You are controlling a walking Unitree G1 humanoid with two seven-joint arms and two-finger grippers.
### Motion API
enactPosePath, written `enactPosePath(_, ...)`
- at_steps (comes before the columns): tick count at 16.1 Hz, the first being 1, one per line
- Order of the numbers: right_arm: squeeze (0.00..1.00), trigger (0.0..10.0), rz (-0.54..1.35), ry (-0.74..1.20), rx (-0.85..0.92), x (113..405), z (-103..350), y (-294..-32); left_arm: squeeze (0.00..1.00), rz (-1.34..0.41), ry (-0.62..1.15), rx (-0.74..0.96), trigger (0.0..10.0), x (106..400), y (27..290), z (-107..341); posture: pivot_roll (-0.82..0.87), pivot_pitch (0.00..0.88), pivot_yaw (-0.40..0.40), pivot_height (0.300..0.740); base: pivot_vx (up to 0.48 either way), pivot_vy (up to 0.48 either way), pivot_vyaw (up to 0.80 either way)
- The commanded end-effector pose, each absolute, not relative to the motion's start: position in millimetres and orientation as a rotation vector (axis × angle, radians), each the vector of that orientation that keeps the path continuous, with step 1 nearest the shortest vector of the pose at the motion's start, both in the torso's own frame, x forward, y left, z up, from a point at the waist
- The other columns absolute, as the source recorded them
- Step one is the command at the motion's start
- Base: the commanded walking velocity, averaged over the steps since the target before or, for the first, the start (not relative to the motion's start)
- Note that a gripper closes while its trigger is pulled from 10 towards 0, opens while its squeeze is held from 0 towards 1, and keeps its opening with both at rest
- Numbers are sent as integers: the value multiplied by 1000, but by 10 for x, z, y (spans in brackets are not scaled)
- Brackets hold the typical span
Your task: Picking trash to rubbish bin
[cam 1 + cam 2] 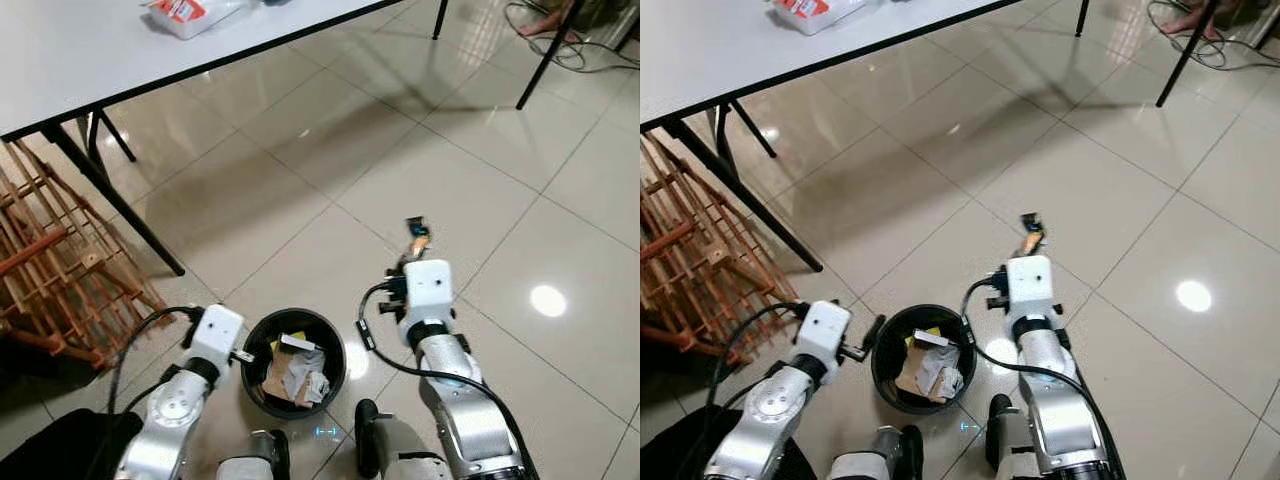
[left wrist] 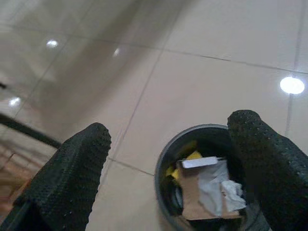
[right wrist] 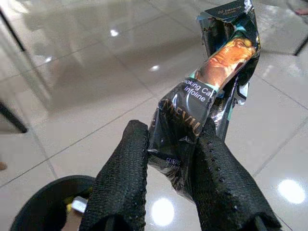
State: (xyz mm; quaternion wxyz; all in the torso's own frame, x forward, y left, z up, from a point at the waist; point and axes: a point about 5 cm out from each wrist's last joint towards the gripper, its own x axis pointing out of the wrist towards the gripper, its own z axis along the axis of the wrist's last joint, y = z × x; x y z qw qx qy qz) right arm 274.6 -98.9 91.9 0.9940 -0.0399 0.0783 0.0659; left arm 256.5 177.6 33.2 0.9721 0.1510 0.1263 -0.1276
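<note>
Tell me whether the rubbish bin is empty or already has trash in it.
Partly filled. The black rubbish bin stands upright on the tile floor with crumpled paper and cardboard scraps inside.

Glossy beige floor tiles point(image 1: 420, 190) (ceiling lights reflected), white table point(image 1: 70, 60).

one black rubbish bin point(image 1: 262, 345) stands at 6 o'clock, one dark cigarette wrapper point(image 3: 207, 91) at the centre, one white table point(image 1: 60, 60) at 11 o'clock, one wooden rack point(image 1: 50, 260) at 9 o'clock, and two grippers: left gripper point(image 2: 168, 159), right gripper point(image 3: 168, 178).
</note>
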Motion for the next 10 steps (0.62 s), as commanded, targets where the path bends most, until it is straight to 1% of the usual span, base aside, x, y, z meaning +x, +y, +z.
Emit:
enactPosePath(1, 0, 10000, 163, 177, -63, 2705, 850, -956, 0, -212, 283, 301, 10000, 2505, 1880, 268, 52, 258, 22, 740, 0, 0, 0)
enactPosePath(3, 0, 10000, 179, 172, -63, 2714, 859, -948, 0, -219, 286, 265, 10000, 2501, 1927, 279, 53, 250, 16, 740, 0, 0, 0)
enactPosePath(7, 0, 10000, 200, 164, -84, 2765, 868, -967, 0, -275, 284, 277, 10000, 2485, 2084, 329, 62, 229, 4, 740, 0, 0, 0)
enactPosePath(10, 0, 10000, 211, 168, -80, 2791, 856, -950, 0, -268, 277, 285, 10000, 2537, 2171, 387, 66, 228, 4, 740, 0, 0, 0)
